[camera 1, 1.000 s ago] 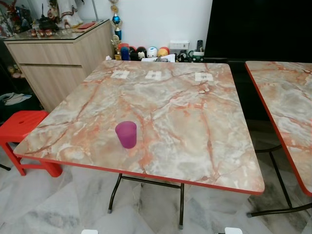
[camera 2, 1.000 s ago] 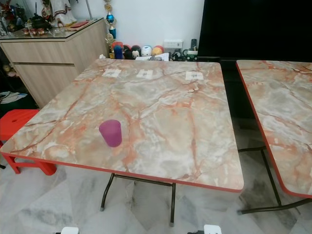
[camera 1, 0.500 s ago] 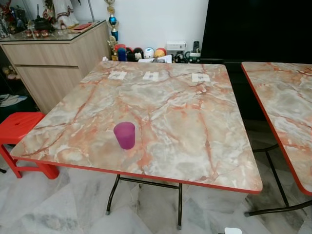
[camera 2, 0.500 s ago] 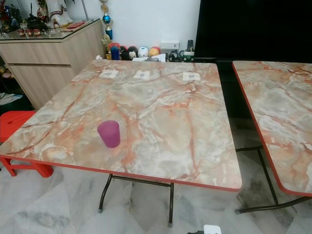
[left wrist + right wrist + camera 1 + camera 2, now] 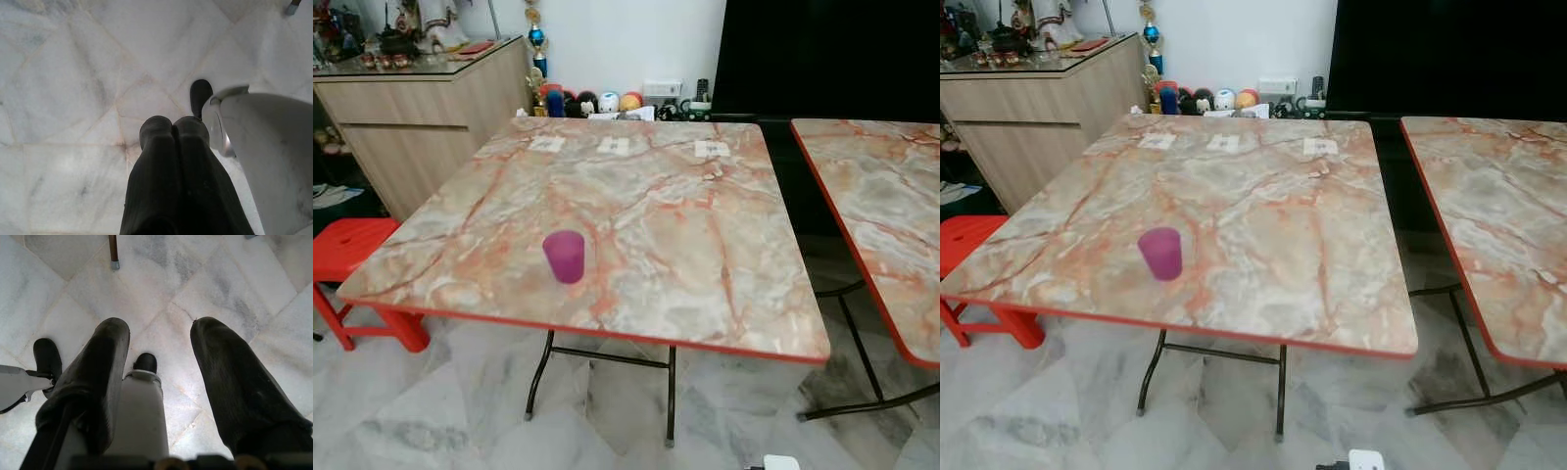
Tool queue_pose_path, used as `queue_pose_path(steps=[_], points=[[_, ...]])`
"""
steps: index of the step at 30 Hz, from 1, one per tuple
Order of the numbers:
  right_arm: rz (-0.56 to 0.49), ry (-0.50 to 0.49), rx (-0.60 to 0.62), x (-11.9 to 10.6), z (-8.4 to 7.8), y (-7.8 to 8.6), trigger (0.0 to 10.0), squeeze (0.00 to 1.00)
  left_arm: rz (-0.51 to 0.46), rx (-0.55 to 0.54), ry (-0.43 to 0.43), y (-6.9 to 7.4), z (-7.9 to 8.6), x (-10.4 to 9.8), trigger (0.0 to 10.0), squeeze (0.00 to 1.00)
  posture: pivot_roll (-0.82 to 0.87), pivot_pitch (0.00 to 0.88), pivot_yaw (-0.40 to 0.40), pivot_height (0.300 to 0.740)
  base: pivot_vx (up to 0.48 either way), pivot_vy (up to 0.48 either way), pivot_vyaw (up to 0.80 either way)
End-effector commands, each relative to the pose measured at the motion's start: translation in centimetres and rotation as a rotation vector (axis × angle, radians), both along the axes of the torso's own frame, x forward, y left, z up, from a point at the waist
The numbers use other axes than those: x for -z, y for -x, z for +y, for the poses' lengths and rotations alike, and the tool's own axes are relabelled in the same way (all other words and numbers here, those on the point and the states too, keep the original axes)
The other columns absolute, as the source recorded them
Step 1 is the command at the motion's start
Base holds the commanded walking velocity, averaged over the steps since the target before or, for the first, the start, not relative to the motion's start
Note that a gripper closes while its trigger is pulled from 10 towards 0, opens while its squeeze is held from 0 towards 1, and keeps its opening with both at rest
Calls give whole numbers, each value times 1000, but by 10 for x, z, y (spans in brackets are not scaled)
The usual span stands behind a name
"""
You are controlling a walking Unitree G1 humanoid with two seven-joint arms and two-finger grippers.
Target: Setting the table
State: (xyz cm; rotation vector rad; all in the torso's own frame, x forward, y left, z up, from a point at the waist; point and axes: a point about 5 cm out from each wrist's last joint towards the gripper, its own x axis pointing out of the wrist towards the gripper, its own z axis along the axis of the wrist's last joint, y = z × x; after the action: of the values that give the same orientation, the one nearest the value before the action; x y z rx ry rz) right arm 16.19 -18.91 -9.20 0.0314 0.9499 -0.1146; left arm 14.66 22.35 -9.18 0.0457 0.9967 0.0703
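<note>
A purple cup [image 5: 565, 256] stands upright near the front left of a marble-patterned table [image 5: 705, 245] with a red edge. Three small white paper pieces [image 5: 617, 146] lie in a row at the table's far side. My left gripper [image 5: 173, 129] hangs low over the floor, its two black fingers pressed together and holding nothing. My right gripper [image 5: 159, 333] also hangs over the floor tiles, its fingers spread wide apart with nothing between them.
A second marble table [image 5: 881, 206] stands to the right across a narrow gap. A red stool [image 5: 347, 250] sits at the left, a wooden cabinet [image 5: 421, 117] behind it. Toys and bottles [image 5: 597, 101] line the wall. White marble floor [image 5: 440, 411] lies before the table.
The camera has shifted; the table and cup sit slightly higher and further left in the picture. Nothing on the table has moved.
</note>
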Motion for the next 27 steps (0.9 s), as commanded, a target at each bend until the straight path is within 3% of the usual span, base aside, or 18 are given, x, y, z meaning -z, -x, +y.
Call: queue_pose_path(steps=[1, 27], points=[[5, -9, 15, 1, 2, 1, 10000, 0, 15, -5, -16, 5, 7, 1, 10000, 0, 42, 0, 30, 740, -266, 0, 0], [2, -5, 23, 1, 1, 1, 10000, 0, -5, -23, -12, 2, 10, -2, 10000, 0, 41, 0, 30, 740, -31, 0, 0]])
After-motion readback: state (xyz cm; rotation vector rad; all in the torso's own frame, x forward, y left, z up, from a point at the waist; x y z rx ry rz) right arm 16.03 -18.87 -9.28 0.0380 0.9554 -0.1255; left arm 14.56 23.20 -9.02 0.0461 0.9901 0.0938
